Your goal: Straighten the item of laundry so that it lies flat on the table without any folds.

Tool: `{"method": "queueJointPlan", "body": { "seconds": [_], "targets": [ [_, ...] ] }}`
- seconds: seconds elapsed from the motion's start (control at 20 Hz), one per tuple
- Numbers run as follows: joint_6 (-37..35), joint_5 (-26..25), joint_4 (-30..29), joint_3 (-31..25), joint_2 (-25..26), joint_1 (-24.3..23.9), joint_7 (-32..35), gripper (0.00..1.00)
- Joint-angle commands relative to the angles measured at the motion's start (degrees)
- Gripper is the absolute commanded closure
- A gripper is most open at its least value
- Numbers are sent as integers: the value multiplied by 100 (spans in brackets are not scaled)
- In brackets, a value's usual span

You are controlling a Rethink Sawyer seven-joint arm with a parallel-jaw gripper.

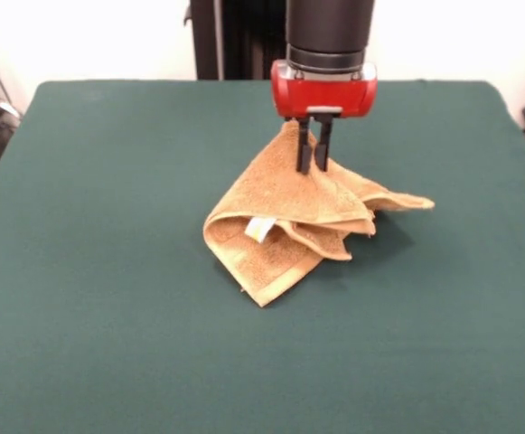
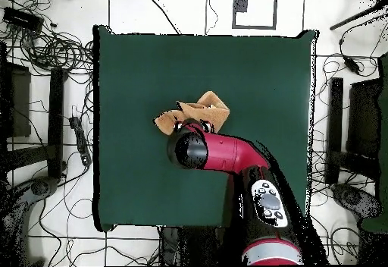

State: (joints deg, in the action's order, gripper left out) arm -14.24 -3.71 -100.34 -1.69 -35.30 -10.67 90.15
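The orange-tan towel (image 1: 289, 203) lies bunched in folds near the middle of the dark green table (image 1: 108, 271), its small white label (image 1: 260, 228) facing front. One part is drawn up into a peak at my gripper (image 1: 314, 167). The gripper comes straight down from the red wrist, and its two black fingers (image 1: 304, 149) stand close together, shut on the raised part of the towel. In the overhead view the towel (image 2: 208, 108) shows only partly beside the arm's black and red end (image 2: 189, 149). That end hides the gripper and the rest of the towel on the table (image 2: 136, 74).
The robot's black pedestal (image 1: 235, 36) stands at the table's far edge. Cables (image 2: 53, 51) and dark equipment (image 2: 364, 127) lie on the floor around the table. Green cloth surrounds the towel on all sides.
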Motion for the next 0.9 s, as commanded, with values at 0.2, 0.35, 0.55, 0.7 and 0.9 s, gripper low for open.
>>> {"method": "queueJointPlan", "body": {
  "seconds": [0.2, 0.35, 0.55, 0.7, 0.9],
  "targets": [
    [-673, -428, -888, -1064, 187, -377, 9, 100],
    [-695, -495, -830, -1133, 275, -444, -4, 100],
    [-903, -574, -796, -1218, 237, -535, -83, 100],
    [-1018, -633, -720, -1275, 267, -599, -137, 100],
    [-1141, -706, -669, -1280, 218, -627, -144, 100]
  ]
}}
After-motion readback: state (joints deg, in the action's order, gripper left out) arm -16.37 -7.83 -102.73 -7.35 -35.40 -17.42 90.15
